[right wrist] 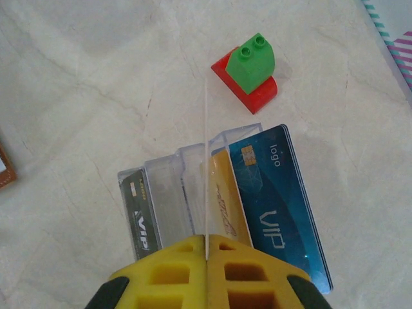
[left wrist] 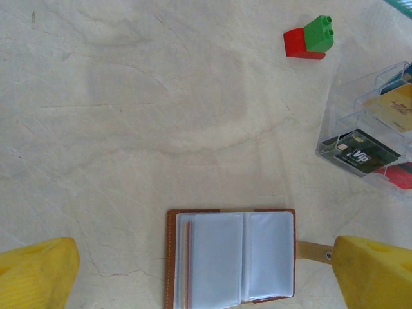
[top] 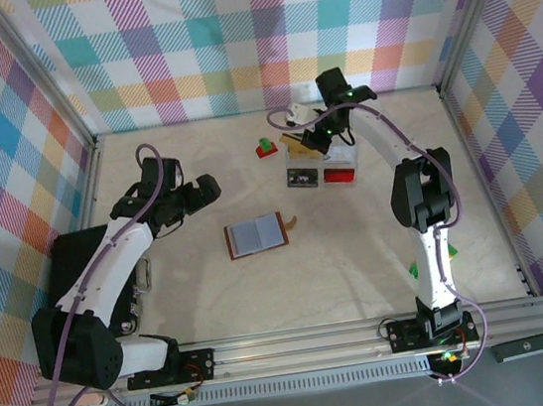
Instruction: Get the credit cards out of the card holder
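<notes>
Card holder (left wrist: 232, 257) seemingly near left tool (top: 200, 194)

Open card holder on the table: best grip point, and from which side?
Probably the brown snap strap sticking out of the card holder's edge nearer the clear card box. The holder lies open and flat, too wide to pinch; the strap is narrow. Come down from above, straddling its width.

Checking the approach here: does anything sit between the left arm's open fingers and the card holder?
Nothing visible does. The left fingers stand open with the card holder framed between them, lying open on the table. The clear box and the red-and-green block sit well off to one side.
</notes>
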